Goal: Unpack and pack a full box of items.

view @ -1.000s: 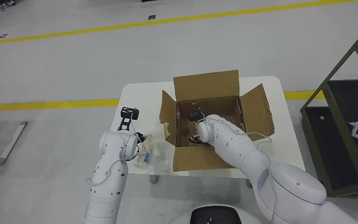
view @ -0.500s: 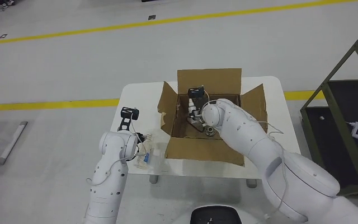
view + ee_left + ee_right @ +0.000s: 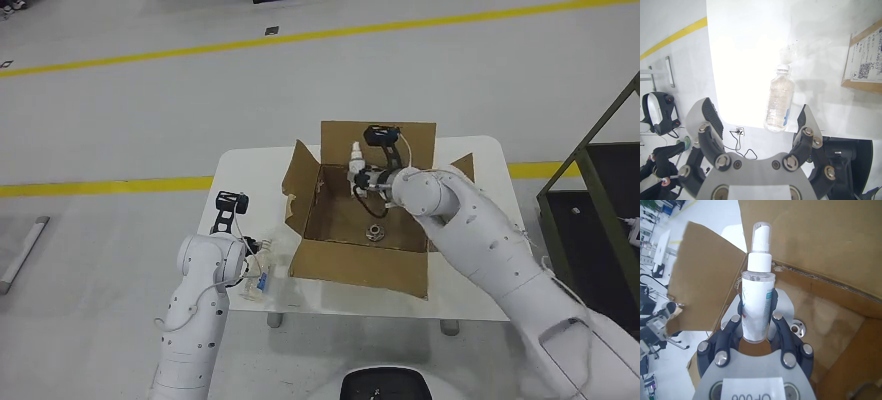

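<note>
The open cardboard box [image 3: 340, 262] stands on the white table [image 3: 250, 175]. Above its far side, my right gripper [image 3: 362, 181] is shut on a white spray bottle [image 3: 356, 160] with a clear cap. The right wrist view has that bottle [image 3: 757, 302] upright between the fingers [image 3: 774, 298] of the right gripper [image 3: 756, 300]. A small metal flange [image 3: 373, 234] lies on the box floor [image 3: 829, 321]. At the table's near left edge a clear water bottle [image 3: 779, 106] lies on its side. My left gripper [image 3: 755, 105] hangs open just above it.
A scrap of clear plastic [image 3: 787, 55] lies by the bottle's cap. The box's labelled side [image 3: 863, 62] is close to the left arm. A dark green rack [image 3: 600, 230] stands beyond the table's right edge.
The right gripper has risen from the box floor towards the far wall with the spray bottle in it, and the box has shifted on the table. The left arm has kept still.
</note>
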Tool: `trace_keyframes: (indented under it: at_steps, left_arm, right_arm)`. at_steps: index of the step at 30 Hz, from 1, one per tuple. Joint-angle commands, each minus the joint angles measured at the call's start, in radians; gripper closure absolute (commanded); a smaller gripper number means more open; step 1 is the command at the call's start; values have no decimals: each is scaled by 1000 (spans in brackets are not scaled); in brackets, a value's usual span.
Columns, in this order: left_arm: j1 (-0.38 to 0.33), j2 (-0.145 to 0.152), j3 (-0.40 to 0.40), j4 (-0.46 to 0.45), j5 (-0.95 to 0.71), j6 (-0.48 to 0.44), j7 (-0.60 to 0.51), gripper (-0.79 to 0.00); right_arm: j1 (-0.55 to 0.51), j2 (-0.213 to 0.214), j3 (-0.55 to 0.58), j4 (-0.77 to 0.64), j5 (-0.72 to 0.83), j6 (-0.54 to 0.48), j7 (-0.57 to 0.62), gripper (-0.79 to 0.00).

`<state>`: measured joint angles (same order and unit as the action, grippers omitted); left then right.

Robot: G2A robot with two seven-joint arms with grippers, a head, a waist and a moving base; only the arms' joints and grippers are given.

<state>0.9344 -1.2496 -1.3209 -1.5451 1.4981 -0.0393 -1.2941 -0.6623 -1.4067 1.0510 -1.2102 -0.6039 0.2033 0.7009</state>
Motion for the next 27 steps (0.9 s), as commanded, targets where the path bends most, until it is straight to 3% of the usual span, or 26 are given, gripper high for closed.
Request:
trace_keyframes:
  at_steps: [1, 4, 7, 14, 27]
  left_arm:
    - [0, 0, 0, 0, 0, 0, 0, -785]
    - [0, 0, 0, 0, 0, 0, 0, -785]
    - [0, 0, 0, 0, 0, 0, 0, -785]
    - [37, 3, -37, -120, -71, -29, 42, -785]
    - [26, 5, -156, -341, -465, -35, 36, -785]
  right_arm:
    - [-193, 47, 146, -361, -65, 7, 77, 0]
    - [-332, 74, 267, -539, -48, -49, 110, 0]
    - [-393, 84, 320, -574, -16, -106, 113, 0]
    - [-401, 85, 330, -565, 12, -121, 106, 0]
    - [-423, 88, 335, -564, 9, -127, 87, 0]
